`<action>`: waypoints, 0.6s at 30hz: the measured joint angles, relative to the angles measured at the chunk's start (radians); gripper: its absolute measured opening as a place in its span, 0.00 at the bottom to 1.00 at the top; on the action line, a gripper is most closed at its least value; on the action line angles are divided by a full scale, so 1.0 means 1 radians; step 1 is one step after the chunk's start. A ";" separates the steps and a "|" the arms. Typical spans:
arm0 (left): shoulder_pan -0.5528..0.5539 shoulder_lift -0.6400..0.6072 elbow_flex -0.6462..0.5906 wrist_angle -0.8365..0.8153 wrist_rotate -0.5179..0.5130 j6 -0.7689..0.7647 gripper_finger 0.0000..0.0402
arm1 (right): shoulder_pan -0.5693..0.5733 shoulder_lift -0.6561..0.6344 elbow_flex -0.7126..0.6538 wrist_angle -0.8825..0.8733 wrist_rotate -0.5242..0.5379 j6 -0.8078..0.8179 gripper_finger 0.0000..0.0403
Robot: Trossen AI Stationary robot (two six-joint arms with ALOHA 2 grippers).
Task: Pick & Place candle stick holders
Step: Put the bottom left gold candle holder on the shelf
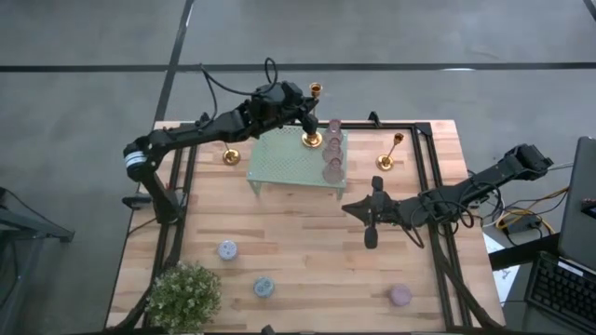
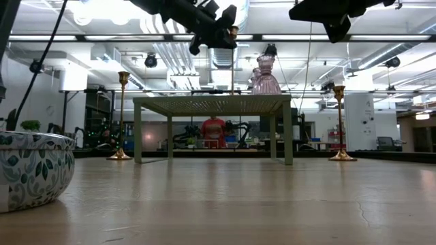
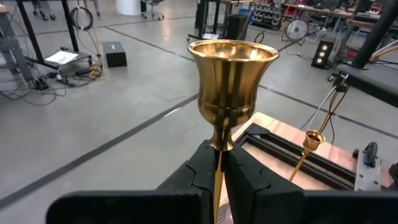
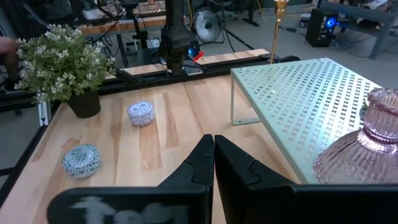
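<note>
- Left gripper (image 1: pixel 304 113) clamped on gold candlestick (image 1: pixel 313 138), base resting on mint rack (image 1: pixel 279 163) beside pink cups (image 1: pixel 332 158).
- Right gripper (image 1: pixel 371 212) closed, empty, over bare table (image 1: pixel 307 242).

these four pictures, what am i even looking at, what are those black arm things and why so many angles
Two robot arms work at a wooden table. One picture looks down from above, one looks level across the tabletop, and two come from cameras on the arms' wrists. The left gripper is shut on a gold candlestick over the mint-green rack, where pink glass holders stand. The right gripper waits, shut and empty, above the table. Two more candlesticks, small round cups and a potted plant sit around it.
</note>
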 joint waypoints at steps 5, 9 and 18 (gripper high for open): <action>0.000 -0.001 -0.002 0.000 0.000 0.019 0.08 | 0.000 0.000 0.000 0.000 0.000 -0.002 0.02; 0.000 -0.003 -0.017 0.010 0.000 0.014 0.09 | 0.000 0.000 0.000 0.001 0.000 -0.002 0.02; -0.001 -0.005 -0.029 0.011 0.000 0.003 0.09 | 0.000 0.000 0.000 0.002 0.000 -0.002 0.02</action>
